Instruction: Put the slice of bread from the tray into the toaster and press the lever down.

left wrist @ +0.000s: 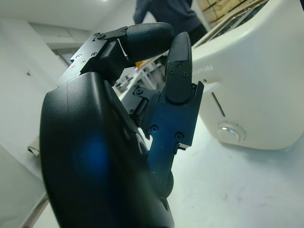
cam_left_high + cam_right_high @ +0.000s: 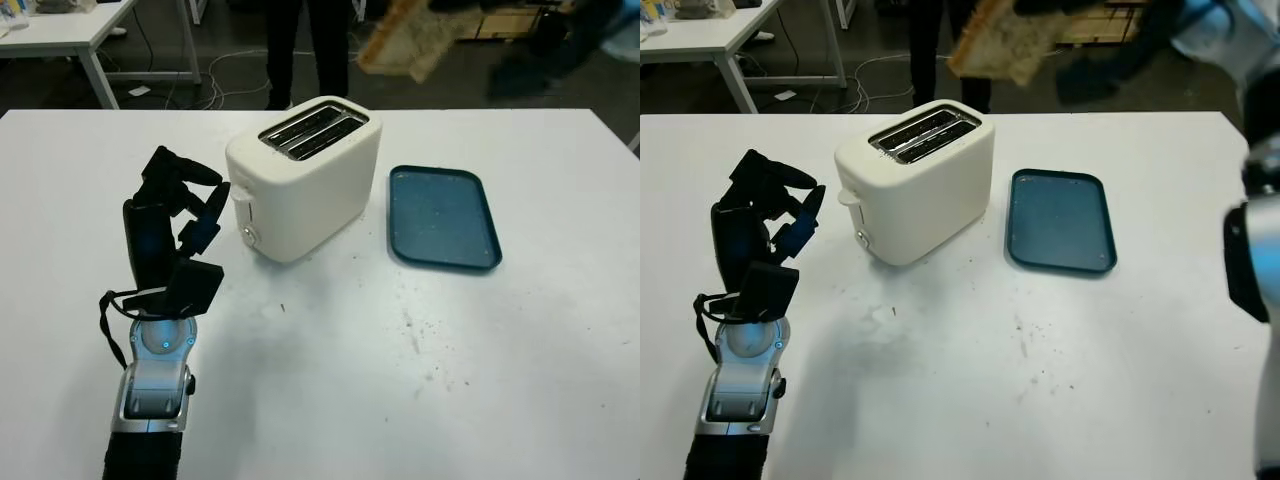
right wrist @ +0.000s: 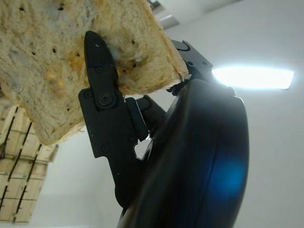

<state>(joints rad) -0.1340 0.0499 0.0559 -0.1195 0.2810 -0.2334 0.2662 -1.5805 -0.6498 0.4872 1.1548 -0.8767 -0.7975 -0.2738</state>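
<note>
Right hand (image 2: 1095, 70) clamped on bread slice (image 2: 1000, 45), held high to the right of toaster (image 2: 915, 180). Left hand (image 2: 175, 215) just left of toaster, fingers curled, holding nothing. Blue tray (image 2: 1060, 220) lay right of toaster, bare, on white table (image 2: 1040, 380).

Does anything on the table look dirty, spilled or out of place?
Dark crumbs lie scattered on the white table in front of the blue tray. The toaster stands askew to the table's edge. Nothing else seems odd.
</note>
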